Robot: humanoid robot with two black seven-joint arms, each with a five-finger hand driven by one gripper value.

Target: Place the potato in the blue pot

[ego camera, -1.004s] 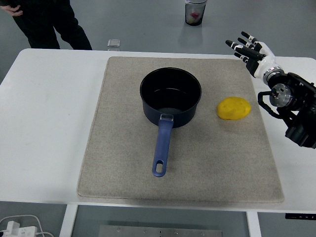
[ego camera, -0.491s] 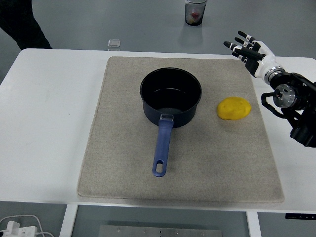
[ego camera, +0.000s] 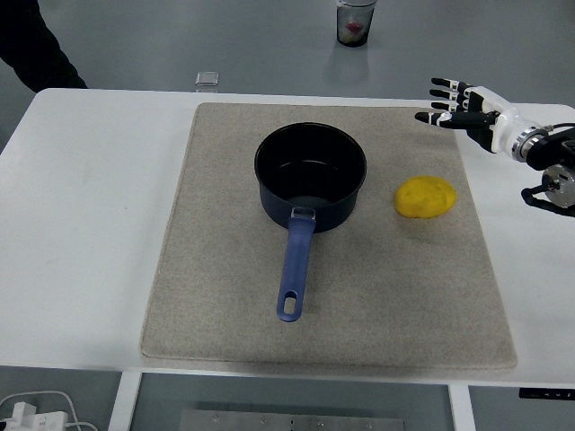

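Potato [ego camera: 426, 197] sits on the beige mat [ego camera: 225, 296], right of centre frame, just right of the blue pot [ego camera: 311, 175] with a clear gap between them. Nothing touching it yet.

Our right hand [ego camera: 469, 110] is in the upper right of the frame, above and right of the potato, well apart from it. Fingers [ego camera: 442, 105] are extended and spread, pointing left toward frame centre, holding nothing. We read that as a pre-grasp pose: open wide so it can drop over the potato from above or from the side. Left arm isn't in view.

Pot is upright at centre frame, mouth open and looks empty, handle [ego camera: 294, 269] pointing toward the bottom edge. That leaves the right rim unobstructed, so the transfer should be short: lift, shift left, release over the opening.

Our judgement is that the task is at the approach step and the grasp has not started. Main risk we see: the potato is rounded and may roll on the mat if fingers close unevenly.

Person's dark sleeve [ego camera: 31, 49] is in the upper left corner, clear of the workspace. A small clear object [ego camera: 207, 80] is at the table's far edge, and a cup [ego camera: 356, 21] is on the floor beyond.
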